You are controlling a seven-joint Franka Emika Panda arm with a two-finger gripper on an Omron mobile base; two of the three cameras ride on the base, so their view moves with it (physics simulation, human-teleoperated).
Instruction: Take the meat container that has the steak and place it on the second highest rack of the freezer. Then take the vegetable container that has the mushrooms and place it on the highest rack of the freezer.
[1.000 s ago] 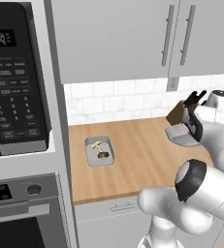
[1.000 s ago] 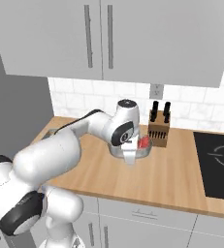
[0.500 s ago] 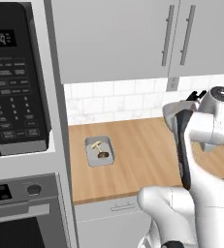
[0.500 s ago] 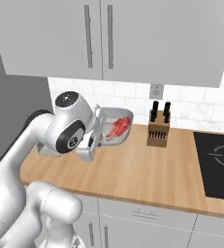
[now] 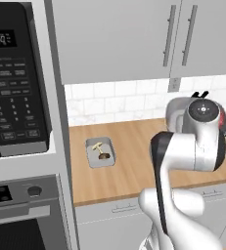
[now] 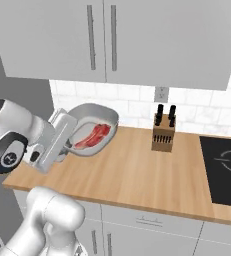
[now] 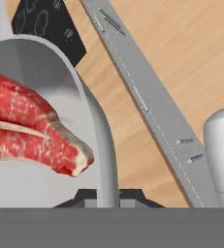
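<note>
My gripper (image 6: 68,138) is shut on the rim of the meat container (image 6: 101,114), a round grey dish held tilted above the left part of the wooden counter (image 6: 137,175). The red steak (image 6: 92,135) lies inside it. In the hand view the dish's rim (image 7: 100,145) runs between my fingertips, and the steak (image 7: 33,135) sits just left of it. In the left base view the dish (image 5: 175,113) peeks out behind my arm. The vegetable container (image 5: 101,153), a grey tray with mushrooms (image 5: 101,150), rests on the counter near the oven column. The freezer is out of view.
A knife block (image 6: 163,135) stands at the back of the counter, with a black cooktop (image 6: 227,170) to its right. The microwave (image 5: 14,83) and oven (image 5: 21,215) column rises left of the tray. Grey wall cabinets (image 6: 112,35) hang overhead.
The arm has swung leftwards from beside the knife block, carrying the meat container up off the counter. The dish now hangs tilted on its side. The mushroom tray has not moved.
</note>
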